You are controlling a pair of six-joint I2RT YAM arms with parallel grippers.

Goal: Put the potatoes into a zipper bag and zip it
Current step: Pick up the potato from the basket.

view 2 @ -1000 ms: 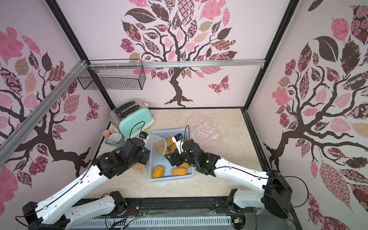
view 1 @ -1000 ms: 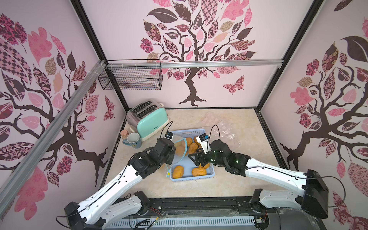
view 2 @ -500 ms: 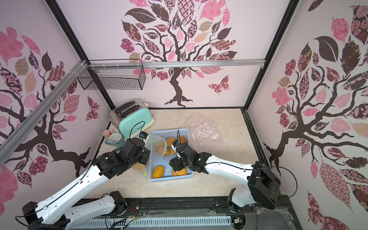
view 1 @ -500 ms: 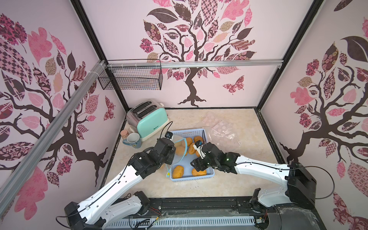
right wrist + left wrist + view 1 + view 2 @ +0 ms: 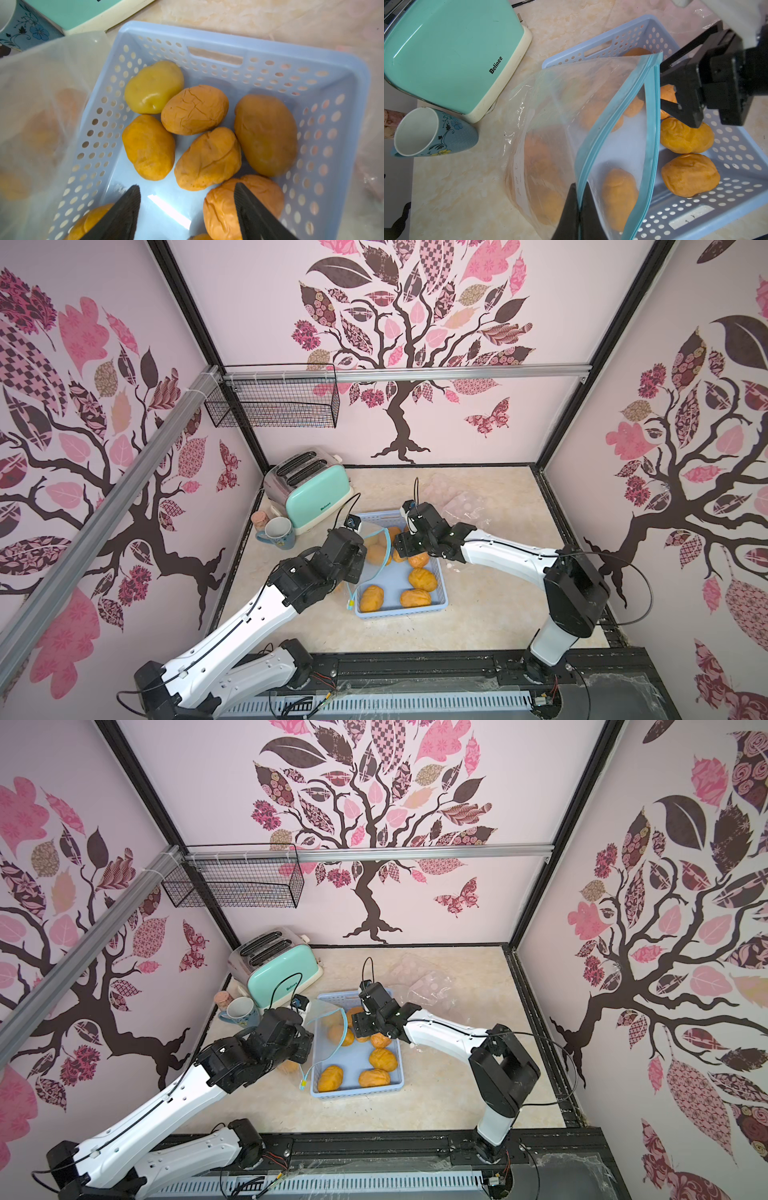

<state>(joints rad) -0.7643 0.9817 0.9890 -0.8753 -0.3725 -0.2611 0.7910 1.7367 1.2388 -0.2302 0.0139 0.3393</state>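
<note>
A: Checking placement: at the basket's (image 5: pixel 415 609) left edge stands the zipper bag (image 5: pixel 550 124). Why?
B: Left gripper (image 5: pixel 579 193) pinches its rim so the mouth gapes beside the potatoes (image 5: pixel 195 110) in the basket. Right gripper (image 5: pixel 187 187) hangs spread, empty, above them.
A: Anything obscured?
B: Bagged potatoes blur behind plastic; count unclear.

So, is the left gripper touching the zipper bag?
Touching. In the left wrist view the left gripper is shut on the zipper bag, pinching its blue rim.
</note>
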